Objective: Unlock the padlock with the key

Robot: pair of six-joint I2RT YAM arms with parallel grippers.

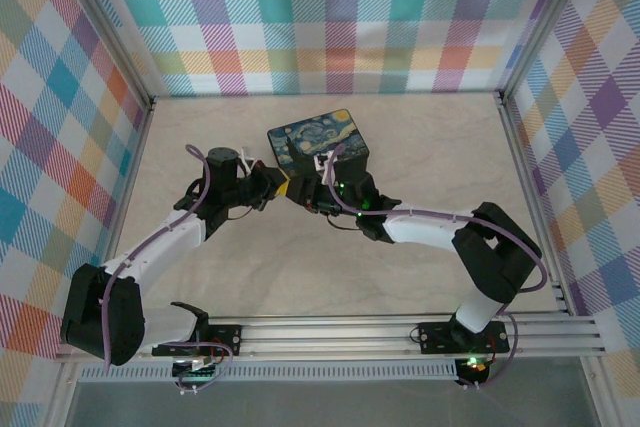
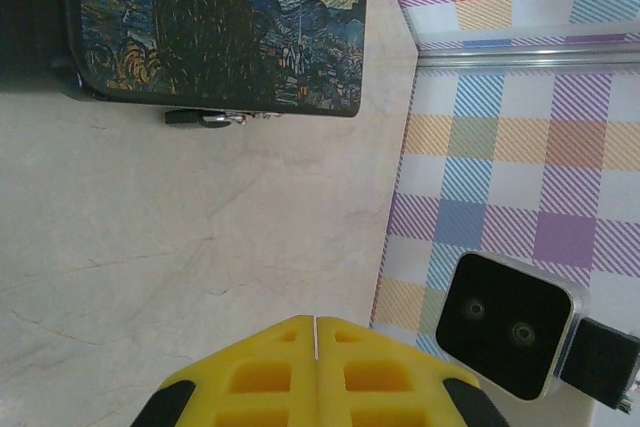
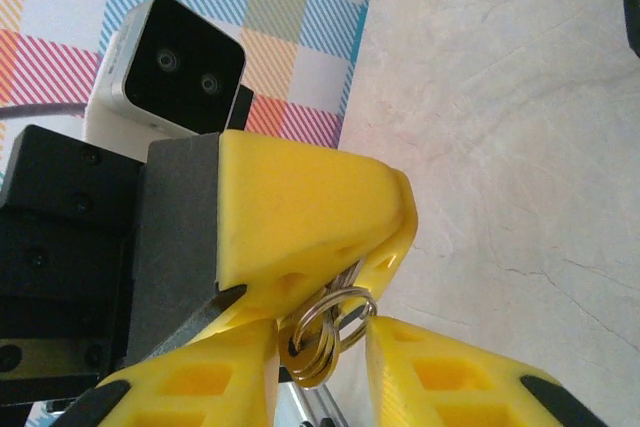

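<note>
Right pincer [image 3: 322, 349] stands narrow, still loose around a key ring [image 3: 330, 315], with the left pincer [image 2: 315, 325] pressed fully together just beside it. Beyond the 2, toward the upper left of the left wrist frame, what is likely the padlock [image 2: 205, 119] lies sideways against the starry tin's [image 2: 220, 27] lower edge on the desk [image 2: 200, 247], about equally near both.

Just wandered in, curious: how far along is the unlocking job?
Done: the key ring is off the table. In hand: it hangs at the tip of the shut left gripper, between the fingers of the right gripper, perhaps a handover. Left: the unlocking; the tin lies apart from both, its fastening too small to make out.
</note>
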